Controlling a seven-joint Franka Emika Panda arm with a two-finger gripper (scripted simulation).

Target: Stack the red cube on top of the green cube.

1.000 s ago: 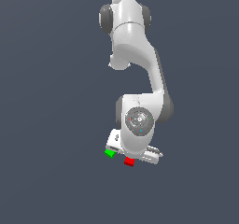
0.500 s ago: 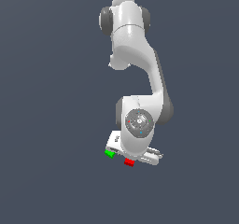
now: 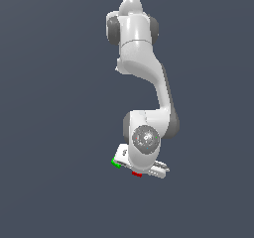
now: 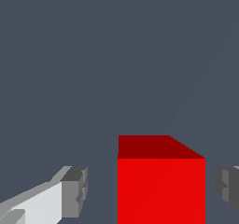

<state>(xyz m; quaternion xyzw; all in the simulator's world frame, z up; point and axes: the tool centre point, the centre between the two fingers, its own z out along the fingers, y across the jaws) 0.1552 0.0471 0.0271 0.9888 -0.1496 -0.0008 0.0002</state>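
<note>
**Fingers spread around red cube, no contact**

Wrist view: gripper (image 4: pixel 149 190) fingers (image 4: pixel 74 190) spread wide, red cube (image 4: pixel 161 185) between them, closer to one finger, clear gap on both sides, nothing gripped. Exterior view: arm (image 3: pixel 149 78) bent low, red cube (image 3: pixel 137 174) just under the hand, green cube (image 3: pixel 115 163) near it toward the exterior view's left, apart, not stacked.

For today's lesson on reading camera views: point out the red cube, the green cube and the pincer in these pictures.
red cube (image 4: pixel 161 185): wrist view, on its front face.
green cube (image 3: pixel 115 163): exterior view, on its visible edge below the arm.
pincer (image 4: pixel 150 185): wrist view, midway between the two grey fingertips, open around the red cube.
</note>
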